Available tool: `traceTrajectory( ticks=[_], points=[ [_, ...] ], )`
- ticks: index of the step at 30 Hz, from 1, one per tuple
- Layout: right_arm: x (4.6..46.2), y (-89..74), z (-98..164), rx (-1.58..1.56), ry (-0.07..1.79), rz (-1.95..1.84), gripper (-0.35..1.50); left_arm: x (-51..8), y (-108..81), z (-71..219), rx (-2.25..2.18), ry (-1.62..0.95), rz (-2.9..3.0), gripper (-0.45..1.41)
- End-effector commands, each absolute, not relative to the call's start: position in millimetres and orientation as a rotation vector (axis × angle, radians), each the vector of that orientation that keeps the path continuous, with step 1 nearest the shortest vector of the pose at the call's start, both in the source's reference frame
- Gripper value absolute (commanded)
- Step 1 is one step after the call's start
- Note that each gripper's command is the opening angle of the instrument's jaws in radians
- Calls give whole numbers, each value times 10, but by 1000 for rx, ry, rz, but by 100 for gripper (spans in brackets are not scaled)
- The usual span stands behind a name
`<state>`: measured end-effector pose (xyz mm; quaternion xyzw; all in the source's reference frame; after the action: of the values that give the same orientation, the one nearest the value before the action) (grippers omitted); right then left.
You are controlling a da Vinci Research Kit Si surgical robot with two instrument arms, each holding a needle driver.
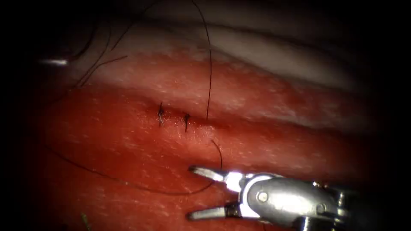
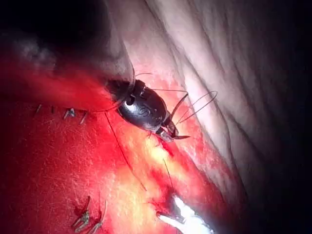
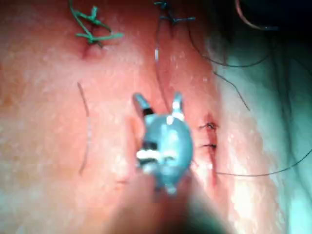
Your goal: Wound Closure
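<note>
The tissue [image 1: 128, 141] has two knotted stitches [image 1: 173, 116] on the cut. Right tool [image 1: 198, 192] sits below it, jaws spread wide, holding nothing, thread [image 1: 209, 77] crossing nearby. Left tool [image 2: 170, 132] grips the curved needle, I think.

The right arm's pincer [image 1: 188, 192] comes in from the endoscope view's right, its bright metal wrist angled slightly upward toward the left. Its two jaws stand wide apart, both tips pointing left, and nothing lies clamped between them. The right wrist view shows the same pincer [image 3: 158, 101] with jaws spread in a V, empty. In the left wrist view the left arm's pincer [image 2: 174, 135] extends from a dark rounded wrist, its jaws drawn together at the tip.
</note>
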<state>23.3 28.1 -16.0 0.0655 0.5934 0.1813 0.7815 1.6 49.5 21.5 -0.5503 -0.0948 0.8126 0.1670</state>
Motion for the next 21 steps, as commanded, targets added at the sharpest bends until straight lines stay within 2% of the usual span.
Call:
traceTrajectory(
  ticks=[1, 5, 12, 14, 15, 16, 21],
  points=[
    [230, 297, -120, 109, 1271, 387, 103, 12, 491, 223, -1567, -271, 2312, -35],
    [233, 294, -76, 86, 1230, 364, 105, 13, 491, 224, -1568, -272, 2313, -35],
    [234, 300, -26, 34, 1197, 367, 88, 13, 491, 224, -1567, -272, 2313, -35],
    [233, 302, -22, 35, 1188, 364, 64, 13, 491, 224, -1567, -272, 2313, -35],
    [231, 302, -22, 40, 1192, 359, -4, 13, 491, 224, -1567, -272, 2313, -35],
    [231, 301, -22, 44, 1192, 356, -35, 13, 491, 224, -1567, -272, 2313, -35],
    [233, 289, -44, 108, 1192, 341, -35, 13, 491, 225, -1567, -271, 2313, -35]
  ],
)
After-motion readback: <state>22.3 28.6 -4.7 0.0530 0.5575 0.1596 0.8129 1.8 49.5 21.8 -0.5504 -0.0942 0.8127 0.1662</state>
